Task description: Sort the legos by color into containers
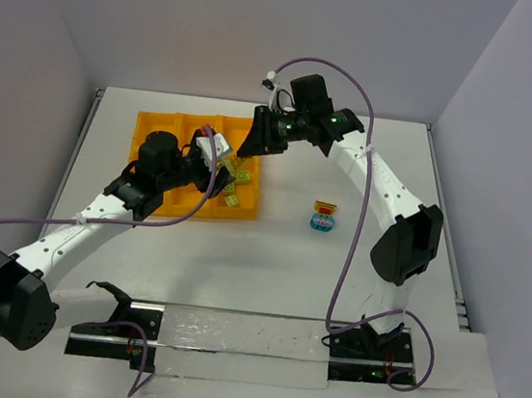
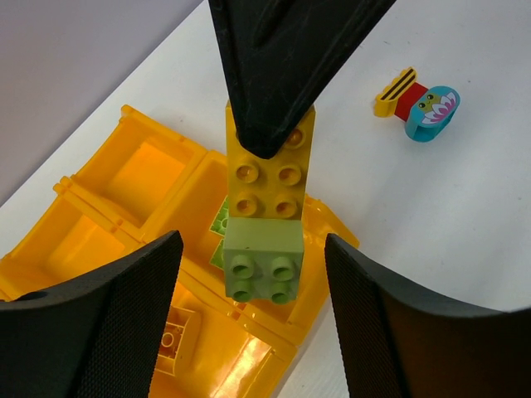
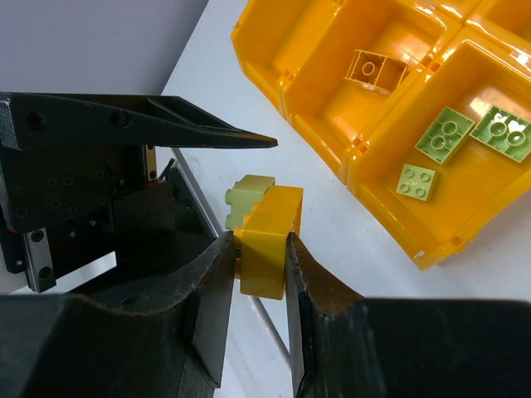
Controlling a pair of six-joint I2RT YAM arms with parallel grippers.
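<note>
From above, the left claw (image 1: 221, 152) and right claw (image 1: 251, 146) meet over the right edge of the orange tray (image 1: 158, 132) on the tabletop (image 1: 267, 267); a small stack (image 1: 323, 216) lies apart. Left wrist: the left claw is released, fingers (image 2: 108, 323) flanking a green brick (image 2: 261, 261) joined to a yellow brick (image 2: 270, 178). Right wrist: the right claw grasps the yellow brick, raised off the tray; three loose green bricks (image 3: 448, 137) share one compartment.

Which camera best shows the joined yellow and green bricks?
The left wrist view: the joined bricks sit central, studs plain. The right wrist view shows them side-on in the right hand; the top view leaves them unclear.
</note>
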